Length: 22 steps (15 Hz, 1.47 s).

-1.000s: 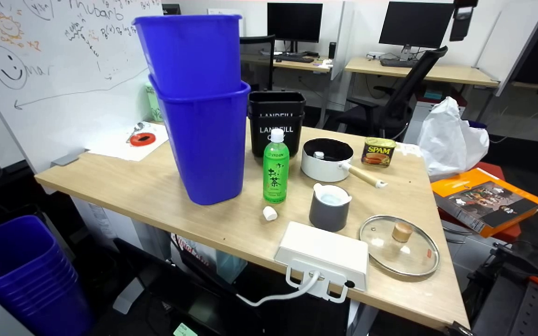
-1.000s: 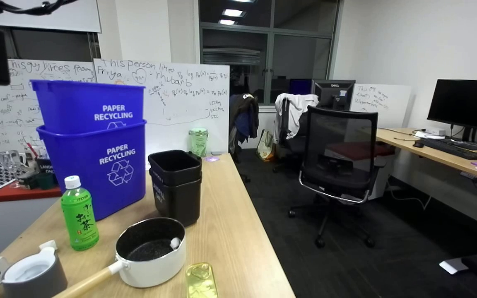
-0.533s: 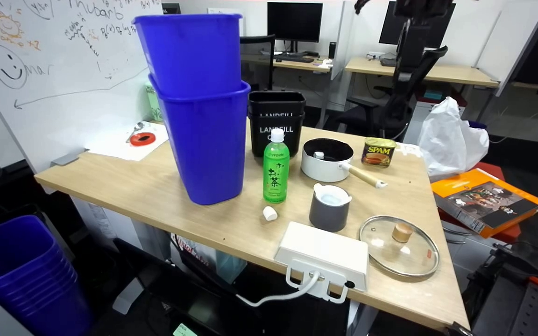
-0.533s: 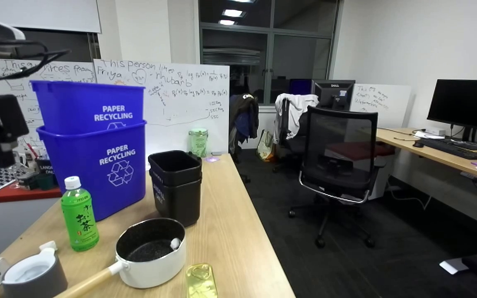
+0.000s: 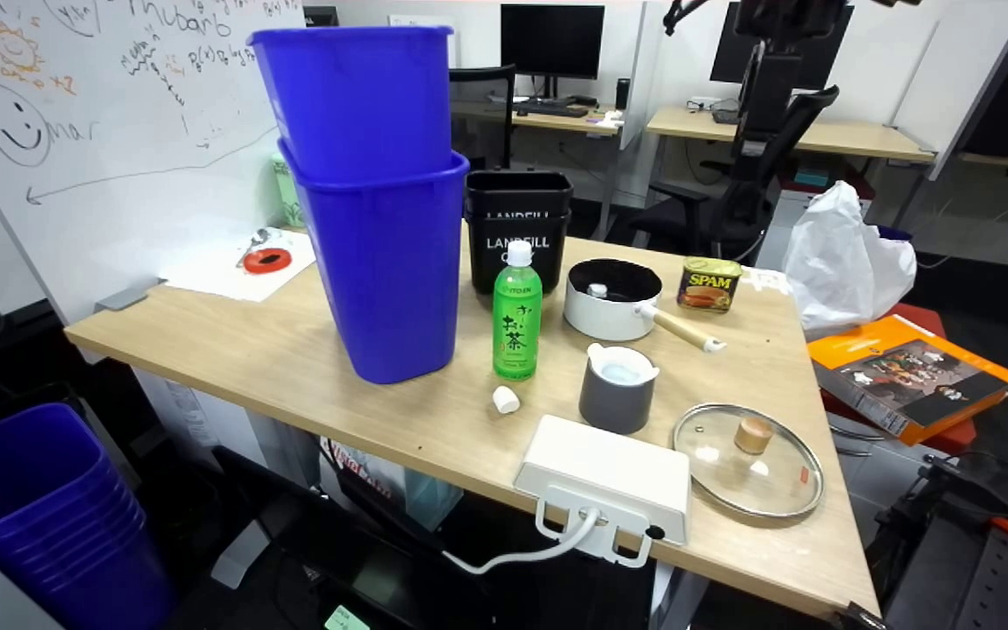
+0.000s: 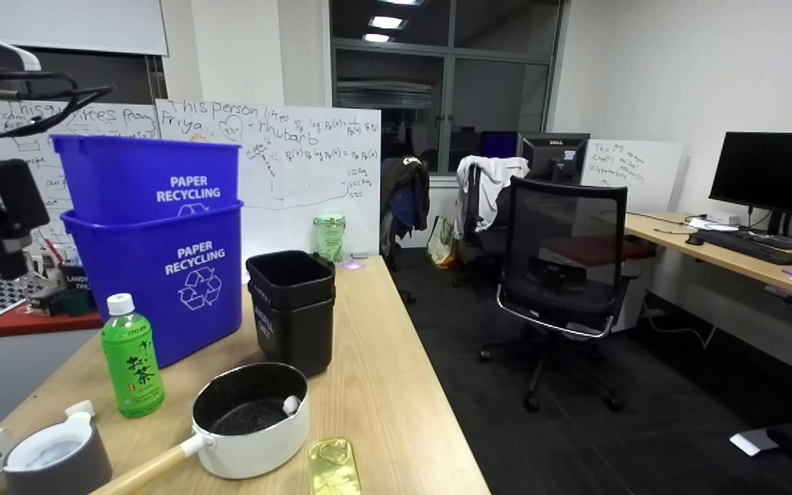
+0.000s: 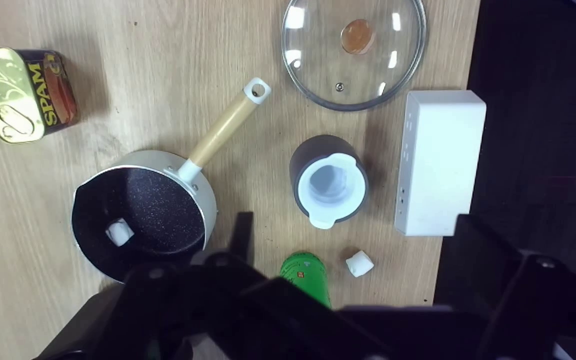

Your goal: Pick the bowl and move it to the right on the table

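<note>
The bowl is a small deep cup, dark grey outside and white inside, with white rim tabs. It stands upright on the light wooden table [image 5: 241, 346] in both exterior views [image 5: 616, 398] [image 6: 59, 459]. In the wrist view the bowl [image 7: 329, 182] lies near the middle, just beyond the fingertips. My gripper [image 7: 354, 220] is open and empty, its dark fingers [image 7: 243, 232] spread wide. It hangs well above the table, apart from the bowl. One finger shows at the left edge of an exterior view [image 6: 11, 258]. In the remaining exterior view the gripper blends into a dark chair.
A green bottle [image 5: 517, 324], a white marshmallow [image 5: 506, 400] and a white box [image 5: 605, 468] surround the bowl. A white saucepan [image 5: 609, 317], glass lid [image 5: 753, 490] and Spam can [image 5: 707, 284] stand nearby. Tall blue bins [image 5: 381, 262] and black bins [image 5: 504, 201] stand behind.
Over the last second my arm has swung in above the table and come lower, then has almost stopped in the last half second. Nothing on the table has moved.
</note>
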Available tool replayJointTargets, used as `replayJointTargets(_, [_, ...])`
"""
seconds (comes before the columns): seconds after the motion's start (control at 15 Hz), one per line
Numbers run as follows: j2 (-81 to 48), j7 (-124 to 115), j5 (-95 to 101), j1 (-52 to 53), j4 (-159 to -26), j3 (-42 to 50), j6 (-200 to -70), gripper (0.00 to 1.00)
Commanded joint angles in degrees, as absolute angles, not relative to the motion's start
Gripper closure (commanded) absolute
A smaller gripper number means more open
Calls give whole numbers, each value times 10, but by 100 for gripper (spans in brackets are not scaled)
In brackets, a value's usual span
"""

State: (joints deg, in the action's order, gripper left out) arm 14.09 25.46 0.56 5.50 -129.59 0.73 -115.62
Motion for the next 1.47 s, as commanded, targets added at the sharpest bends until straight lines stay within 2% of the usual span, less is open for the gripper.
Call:
replayJointTargets(0.0, [137,264,18,53,-1295,3,-1160,0])
replayJointTargets(0.8, [30,221,41,72,-1365,-43,-1348,0])
replayJointTargets(1.4, [-86,102,195,67,-1394,-39,-1533,0])
